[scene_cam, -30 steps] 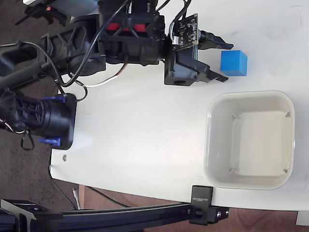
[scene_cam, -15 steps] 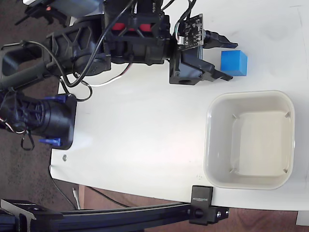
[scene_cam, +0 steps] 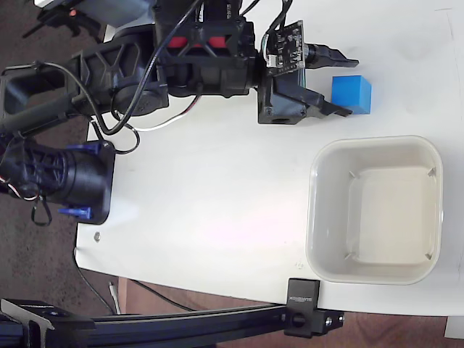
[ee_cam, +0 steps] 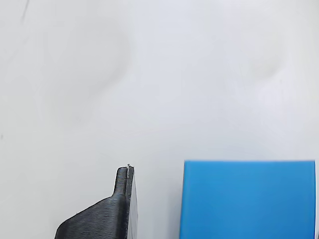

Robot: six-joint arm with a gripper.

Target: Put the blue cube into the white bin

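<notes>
**Hand closing in on the cube, grip not yet made**

In the fixed view the hand (scene_cam: 346,83) reaches from the left with its two fingers spread apart; the blue cube (scene_cam: 351,94) sits on the white surface (scene_cam: 217,188) just at the fingertips, partly between them, and nothing is clamped yet. The white bin (scene_cam: 375,209) stands empty, near the cube and below it in this view, not touching it.

In the wrist view one black finger (ee_cam: 107,214) shows just left of the cube (ee_cam: 248,199), with a thin strip of surface (ee_cam: 149,74) between them; the other finger is out of the picture, so I cannot tell how close it is.

The risks, as I judge them: the cube seems not centred between the fingers, so a fingertip may push it to the right instead of enclosing it; if the fingers close too early, only an edge is caught, and the cube may twist or slip out on the way to the bin.
</notes>
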